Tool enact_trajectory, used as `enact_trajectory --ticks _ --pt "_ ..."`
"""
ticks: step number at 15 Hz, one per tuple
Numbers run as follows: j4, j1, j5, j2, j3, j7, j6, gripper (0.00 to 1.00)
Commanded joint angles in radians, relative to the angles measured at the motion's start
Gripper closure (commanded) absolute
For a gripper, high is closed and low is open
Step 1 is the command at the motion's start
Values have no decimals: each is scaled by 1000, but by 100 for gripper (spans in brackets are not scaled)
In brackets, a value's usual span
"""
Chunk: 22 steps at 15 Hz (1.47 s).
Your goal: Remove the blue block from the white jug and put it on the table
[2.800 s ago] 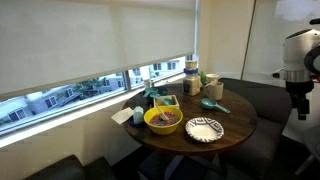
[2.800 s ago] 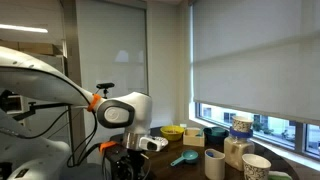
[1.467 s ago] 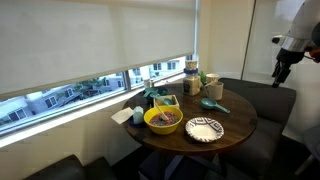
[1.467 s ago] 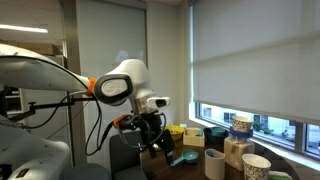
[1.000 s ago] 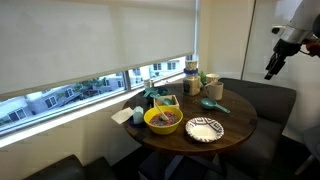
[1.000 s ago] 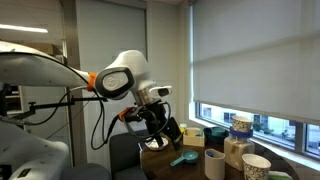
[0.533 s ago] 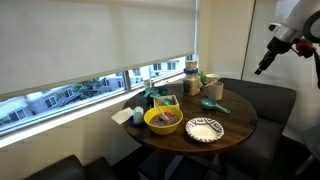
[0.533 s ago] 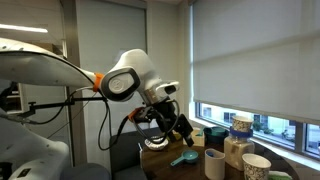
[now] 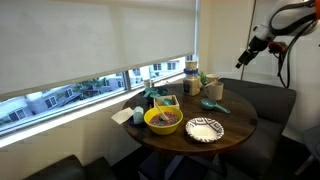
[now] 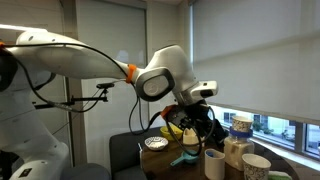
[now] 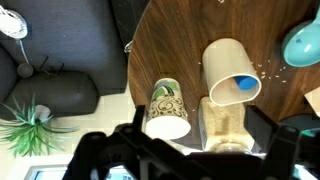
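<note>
The white jug point(image 11: 228, 68) stands on the round dark-brown table point(image 11: 170, 35), and in the wrist view I look down into its mouth. The blue block point(image 11: 243, 85) lies inside it, against the rim. My gripper point(image 11: 198, 130) is open and empty, high above the table, with its dark fingers spread at the bottom of the wrist view. It hovers over a grain-filled jar point(image 11: 225, 125) next to the jug. In both exterior views the gripper point(image 9: 243, 57) point(image 10: 205, 125) hangs in the air above and beside the jug point(image 9: 213, 88) point(image 10: 213, 163).
A patterned paper cup point(image 11: 167, 108) stands beside the jar. A teal scoop point(image 11: 303, 42) lies past the jug. A yellow bowl point(image 9: 163, 120) and a patterned plate point(image 9: 204, 129) sit on the table's near side. A dark bench point(image 11: 60, 95) and a plant point(image 11: 25, 125) flank the table.
The arm has swung up and reached out over the table. The gripper has moved from beside the robot to above the jug and jars. Nothing on the table has moved.
</note>
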Motion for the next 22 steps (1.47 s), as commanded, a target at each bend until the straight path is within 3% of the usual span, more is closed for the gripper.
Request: enact_trajectory --ticks 1,5,11,12,21,22 --pt "27 -19 39 28 27 -8 -11 0" --pt "60 -14 59 56 28 -8 -28 0" --pt "190 -13 97 207 37 7 -41 0" --pt "113 -27 63 136 45 -5 -26 0" --pt "239 -21 133 310 83 -46 -59 0" --pt "260 -23 152 334 88 -47 -56 8"
